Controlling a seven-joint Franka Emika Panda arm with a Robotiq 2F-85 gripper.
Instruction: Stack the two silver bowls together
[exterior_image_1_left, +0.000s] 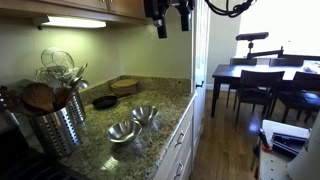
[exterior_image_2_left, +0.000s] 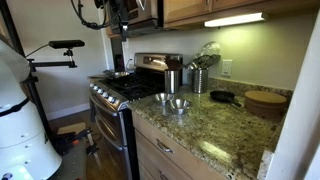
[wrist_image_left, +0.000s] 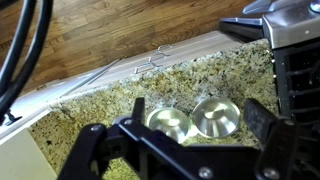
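The end effector (exterior_image_1_left: 170, 20) hangs high under the cabinets in an exterior view, well above the surface (exterior_image_1_left: 150, 95). From here I can see that its jaws stand open. On the surface below sit a bowl (exterior_image_1_left: 122, 131) and a second bowl (exterior_image_1_left: 145, 115), just beside each other, both upright and near the front edge. A canister (exterior_image_1_left: 55, 125) stands nearer the camera, and a pan (exterior_image_1_left: 104, 101) lies farther back.

In an exterior view from the opposite side, the bowl (exterior_image_2_left: 163, 98) and second bowl (exterior_image_2_left: 178, 105) sit side by side just to the right of the stove (exterior_image_2_left: 125, 92), with the pan (exterior_image_2_left: 225, 97) well apart.

In the wrist view the end effector (wrist_image_left: 172, 128) is released, its fingers (wrist_image_left: 92, 145) spread wide with nothing between them. The second bowl (wrist_image_left: 165, 122) and bowl (wrist_image_left: 216, 116) lie far below, unstacked. Their rims look touching or nearly so.
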